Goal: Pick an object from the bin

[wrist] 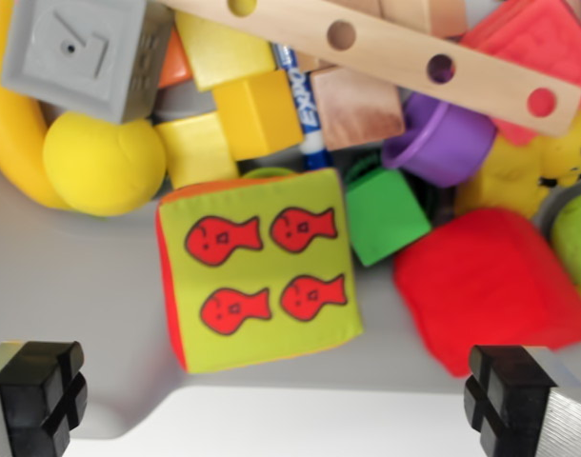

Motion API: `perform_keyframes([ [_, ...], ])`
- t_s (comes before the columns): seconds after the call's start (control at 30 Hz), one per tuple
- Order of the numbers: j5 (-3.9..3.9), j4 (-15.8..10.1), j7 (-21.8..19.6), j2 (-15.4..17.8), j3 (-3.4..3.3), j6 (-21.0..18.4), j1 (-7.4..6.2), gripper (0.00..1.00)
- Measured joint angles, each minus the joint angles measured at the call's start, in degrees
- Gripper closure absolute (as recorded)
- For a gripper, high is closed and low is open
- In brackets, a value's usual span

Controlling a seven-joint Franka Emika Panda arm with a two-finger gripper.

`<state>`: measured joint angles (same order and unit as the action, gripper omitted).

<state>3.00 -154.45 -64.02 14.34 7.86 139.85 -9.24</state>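
claw (276,400) spread wide, empty; fish cube (259,271) just ahead between its fingers, ungrasped. nothing picked, whole grab left.

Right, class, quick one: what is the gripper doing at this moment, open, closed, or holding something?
Gripper: open, jaws wide apart, holding nothing; it hovers above the fish block.
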Motion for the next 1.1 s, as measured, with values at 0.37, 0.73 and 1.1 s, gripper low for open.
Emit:
perform_keyframes([
  [0.37,0.66,-3.09,-2.21,-2.47,1.32,5.62,-1.59,0.00],
  [0.73,-0.88,-3.94,-3.44,-10.25,1.32,14.04,-1.42,0.00],
  [1.1,-2.89,-3.97,-4.88,-15.62,1.11,19.43,-1.28,0.00],
])
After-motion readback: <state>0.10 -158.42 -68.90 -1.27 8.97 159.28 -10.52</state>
